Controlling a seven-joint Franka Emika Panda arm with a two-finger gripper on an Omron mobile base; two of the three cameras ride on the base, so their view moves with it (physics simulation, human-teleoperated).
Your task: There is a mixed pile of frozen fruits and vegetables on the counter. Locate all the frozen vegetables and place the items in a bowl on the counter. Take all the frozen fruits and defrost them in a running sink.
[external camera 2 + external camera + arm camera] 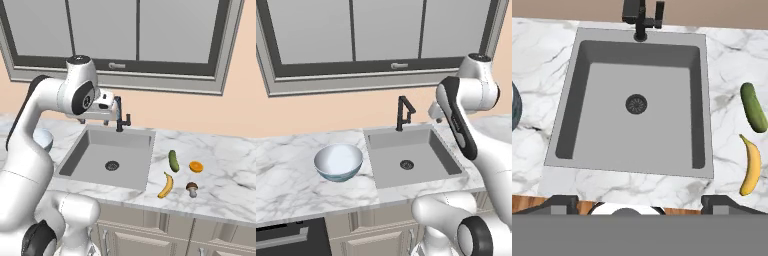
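Hovering high over the sink [637,115] with jaws spread wide and nothing between them, gripper [634,202] aimed straight down, its two dark fingertips [559,202] poking up at the bottom of the hand view. Directly beneath, grey rectangular basin with round dark drain [636,104] near its middle and black faucet [641,17] at the far rim, no water visible. Off to the right of the basin on the white marble counter [225,185], the four pile items lying apart from one another: dark green oblong vegetable [173,160] nearest the sink's far corner, yellow banana [166,185] just in front of it toward the counter edge, small orange round fruit [196,166] beside the green vegetable, brown-capped mushroom [192,188] standing on its pale stem just right of the banana. On the other side of the sink, pale blue-white bowl [339,162] sitting upright on the marble, seemingly empty, well apart from the food. Behind it all, peach wall and large grey-framed window [381,35]; beige cabinets [150,232] below the worktop.
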